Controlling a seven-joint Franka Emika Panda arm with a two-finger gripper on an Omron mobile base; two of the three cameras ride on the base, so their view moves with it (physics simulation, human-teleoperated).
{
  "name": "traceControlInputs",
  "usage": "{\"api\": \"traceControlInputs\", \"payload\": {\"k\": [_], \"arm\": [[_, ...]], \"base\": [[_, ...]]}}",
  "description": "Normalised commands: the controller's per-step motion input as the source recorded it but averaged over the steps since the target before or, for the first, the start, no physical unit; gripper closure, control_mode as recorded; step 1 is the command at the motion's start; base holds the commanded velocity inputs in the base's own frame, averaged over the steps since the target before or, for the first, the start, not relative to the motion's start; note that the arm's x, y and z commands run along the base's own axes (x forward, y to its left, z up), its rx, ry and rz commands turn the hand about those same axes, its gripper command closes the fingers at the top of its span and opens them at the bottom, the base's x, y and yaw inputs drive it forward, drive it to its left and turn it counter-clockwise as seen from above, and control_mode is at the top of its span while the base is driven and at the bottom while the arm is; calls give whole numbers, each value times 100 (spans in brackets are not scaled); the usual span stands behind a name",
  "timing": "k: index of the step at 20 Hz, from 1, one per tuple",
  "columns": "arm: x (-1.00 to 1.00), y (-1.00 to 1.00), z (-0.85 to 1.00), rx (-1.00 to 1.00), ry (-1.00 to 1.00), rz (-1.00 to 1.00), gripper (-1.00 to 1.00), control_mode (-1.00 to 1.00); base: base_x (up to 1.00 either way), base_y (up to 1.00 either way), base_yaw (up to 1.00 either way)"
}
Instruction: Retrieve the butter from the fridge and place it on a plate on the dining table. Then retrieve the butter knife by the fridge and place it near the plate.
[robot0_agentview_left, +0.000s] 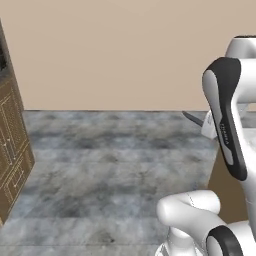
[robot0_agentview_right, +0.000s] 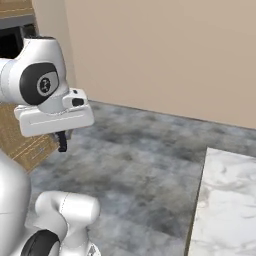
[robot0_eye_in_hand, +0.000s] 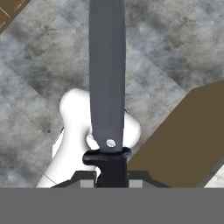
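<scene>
Nearest to the cameras, in the right base view, the corner of the dining table (robot0_agentview_right: 225, 200) enters from the lower right: a white-grey marble top with a tan wooden side, seen also as a brown panel in the hand view. Around it lies the floor (robot0_agentview_left: 110, 165) of grey mottled stone tiles, which reaches to the plain beige wall (robot0_agentview_left: 110, 55) at the back. On the far left of the left base view stands a wooden cabinet side (robot0_agentview_left: 12, 150) with thin pale line patterns; the same wood shows behind the arm in the right base view.

The gripper (robot0_eye_in_hand: 112, 175) is pressed together on the butter knife (robot0_eye_in_hand: 107, 83). In the hand view the black handle sits between the two finger tips at the bottom, and the long dark grey blade goes straight away from the hand, up through the middle of the picture, above the floor. In the left base view the tip of the blade sticks out to the left from behind the arm, in the air over the tiles. The knife is held above the floor, beside the table edge, not touching the table.
</scene>
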Motion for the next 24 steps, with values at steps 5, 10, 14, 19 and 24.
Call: {"api": "traceControlInputs", "payload": {"k": [5, 10, 14, 19, 24], "arm": [[0, 0, 0, 0, 0, 0, 100, 100], [0, 0, 0, 0, 0, 0, 100, 100], [0, 0, 0, 0, 0, 0, 100, 100], [0, 0, 0, 0, 0, 0, 100, 100], [0, 0, 0, 0, 0, 0, 100, 100]], "base": [[84, 7, -12], [89, 6, -14], [88, 20, -17], [87, 21, -19], [76, 0, -20]]}}
